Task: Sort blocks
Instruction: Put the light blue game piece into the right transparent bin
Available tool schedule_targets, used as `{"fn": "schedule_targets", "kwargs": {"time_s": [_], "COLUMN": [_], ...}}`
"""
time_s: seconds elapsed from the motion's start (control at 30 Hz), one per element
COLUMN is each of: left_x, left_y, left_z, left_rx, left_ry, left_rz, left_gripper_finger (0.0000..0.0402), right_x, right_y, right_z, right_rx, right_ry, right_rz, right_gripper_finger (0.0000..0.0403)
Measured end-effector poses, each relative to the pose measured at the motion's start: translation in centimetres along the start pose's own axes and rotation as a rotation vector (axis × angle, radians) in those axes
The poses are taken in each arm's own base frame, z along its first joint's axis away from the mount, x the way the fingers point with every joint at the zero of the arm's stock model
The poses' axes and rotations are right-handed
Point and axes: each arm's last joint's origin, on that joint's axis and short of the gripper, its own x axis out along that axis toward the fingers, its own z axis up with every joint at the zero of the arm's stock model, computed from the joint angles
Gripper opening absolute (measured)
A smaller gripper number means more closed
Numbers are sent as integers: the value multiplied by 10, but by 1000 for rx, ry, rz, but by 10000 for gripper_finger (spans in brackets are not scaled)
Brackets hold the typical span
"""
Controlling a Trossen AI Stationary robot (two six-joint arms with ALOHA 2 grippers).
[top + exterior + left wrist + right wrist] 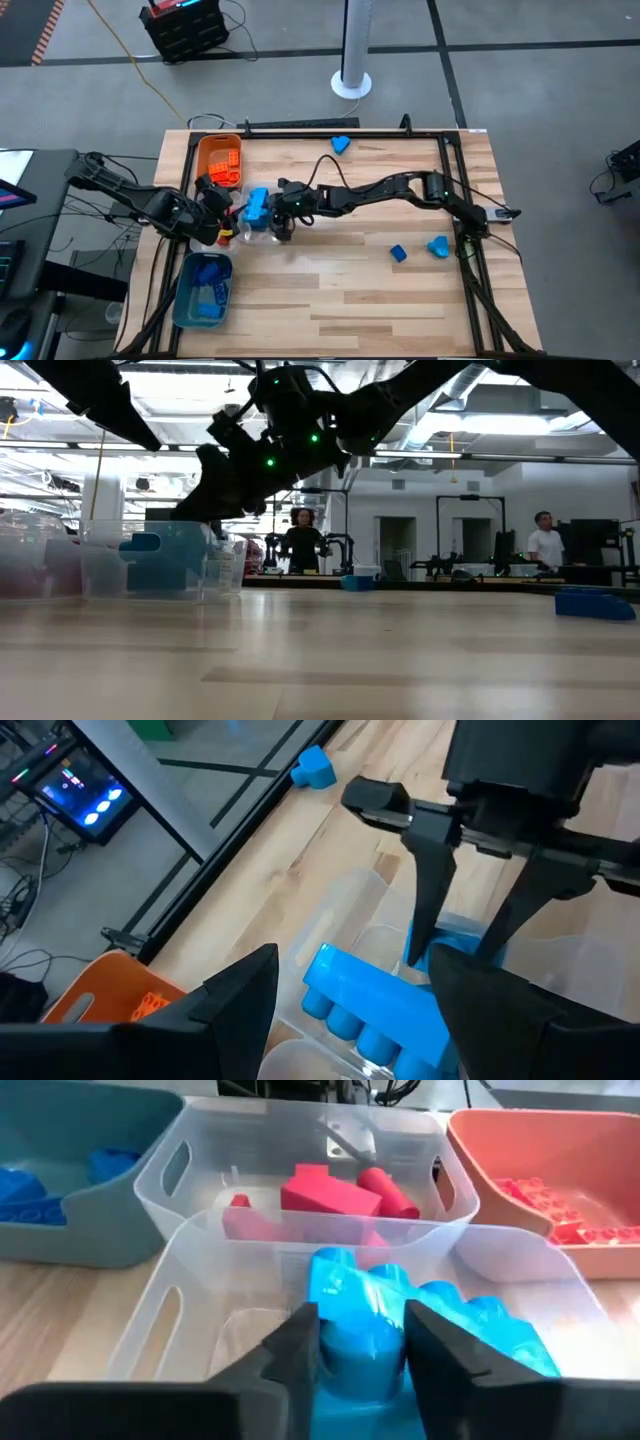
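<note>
We see our right gripper (362,1342) pinching a blue block (400,1320) over a clear tray (180,1270); left gripper (350,1010) spread nearby. Trays hold sorted blocks; three blue ones (437,246) remain out on the table.

Blue blocks (400,1320), red blocks (335,1192), orange tray (218,160), teal tray (203,290), clear tray (200,1260), black gripper (362,1345)

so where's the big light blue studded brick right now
In the high view, the big light blue studded plastic brick sits left of centre, over the clear plastic tray, beside the right gripper's jaws.
</note>
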Motion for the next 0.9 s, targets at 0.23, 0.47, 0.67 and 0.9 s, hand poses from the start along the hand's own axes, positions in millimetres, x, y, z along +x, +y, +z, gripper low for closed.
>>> {"fn": "schedule_targets", "kwargs": {"time_s": [0.23, 0.47, 0.67, 0.9], "left_x": [0, 0, 0, 0], "left_y": [0, 0, -1, -1], "left_z": [0, 0, 0, 0], "left_rx": [5, 1, 2, 6], "left_ry": [-1, -1, 0, 0], "left_rz": [0, 0, 1, 1], "left_gripper_finger": [254, 254, 254, 254], "right_x": [-14, -73, -109, -136], "right_y": [-5, -37, -101, -178], "right_z": [14, 56, 41, -4], "right_rx": [-5, -82, 16, 209], "right_ry": [20, 155, 386, 518], "right_rz": [0, -186, -297, -456], "right_gripper_finger": [234, 264, 265, 265]}}
